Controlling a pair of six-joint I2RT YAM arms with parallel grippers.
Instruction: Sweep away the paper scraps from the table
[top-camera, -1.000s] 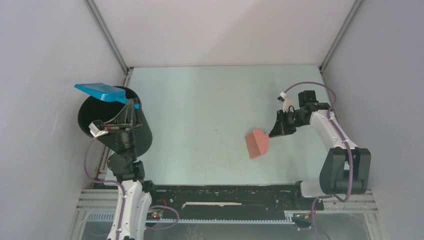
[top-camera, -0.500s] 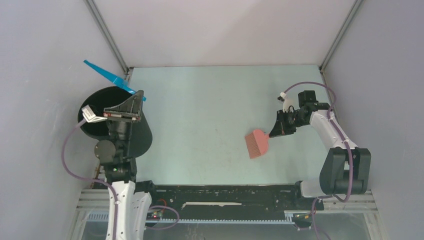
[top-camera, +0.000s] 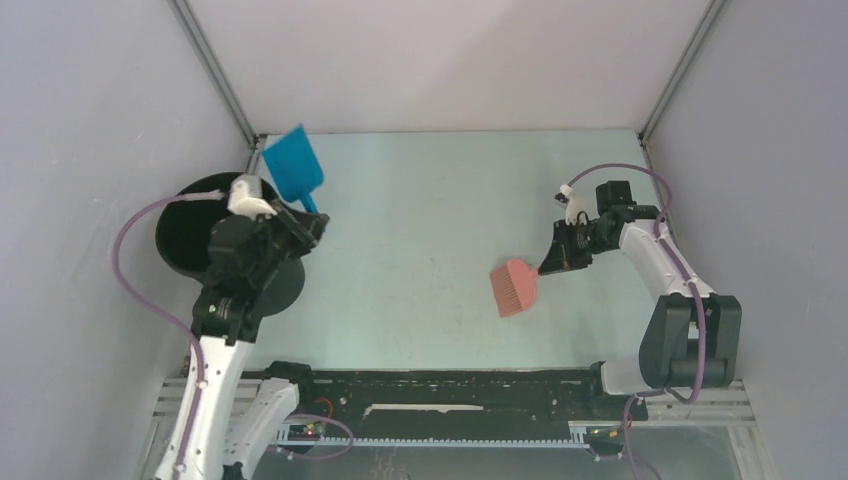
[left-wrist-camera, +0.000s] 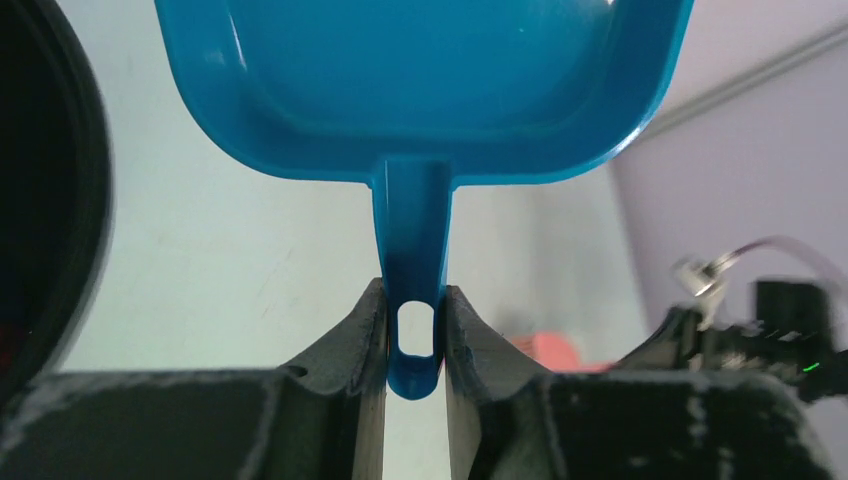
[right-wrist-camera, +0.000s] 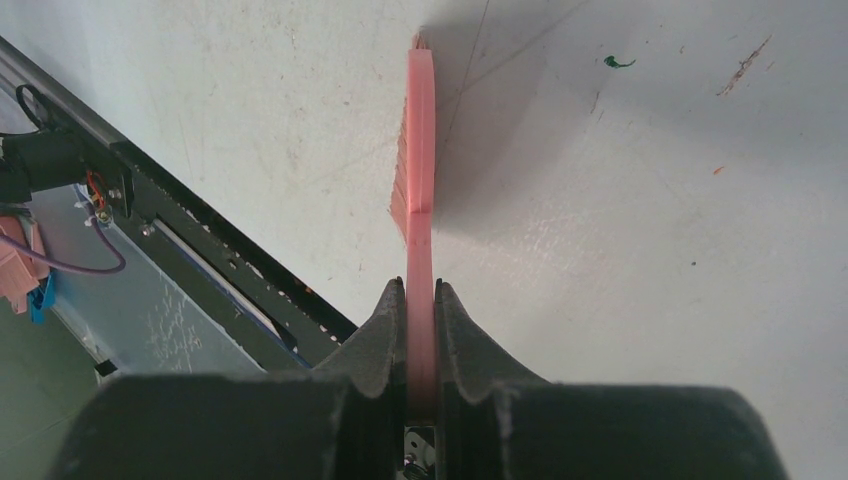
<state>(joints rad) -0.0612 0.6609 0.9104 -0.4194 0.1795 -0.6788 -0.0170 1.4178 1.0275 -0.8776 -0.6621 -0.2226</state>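
Paper scraps (right-wrist-camera: 618, 62) show only as a tiny green bit and a still smaller reddish speck, lying on the desk (top-camera: 420, 200) to the right of the brush in the right wrist view. They are too small to make out from the top camera. The pale mint-green desk also carries faint scuffs and a brownish streak near those bits.

The pink brush (top-camera: 514, 286) sits right of the desk's middle, well apart from the dustpan. In the right wrist view it appears edge-on, its far tip meeting its own shadow on the desk. The right hand (right-wrist-camera: 420, 290) is clamped narrowly on the flat brush handle, one finger on each side.

The left hand (left-wrist-camera: 414, 295) pinches the thin handle of the blue dustpan (top-camera: 292, 172), its fingers pressed against both sides of the handle beside its hanging hole. The pan's scoop points away towards the far wall, over the desk's far left corner, its hollow side facing the wrist camera. Whether it touches the desk cannot be told.

A round black bin (top-camera: 190, 230) stands at the desk's left edge, just beside the dustpan, with the left arm reaching across it. A black rail (top-camera: 450, 385) runs along the near edge, and grey walls (top-camera: 450, 60) enclose the other three sides.
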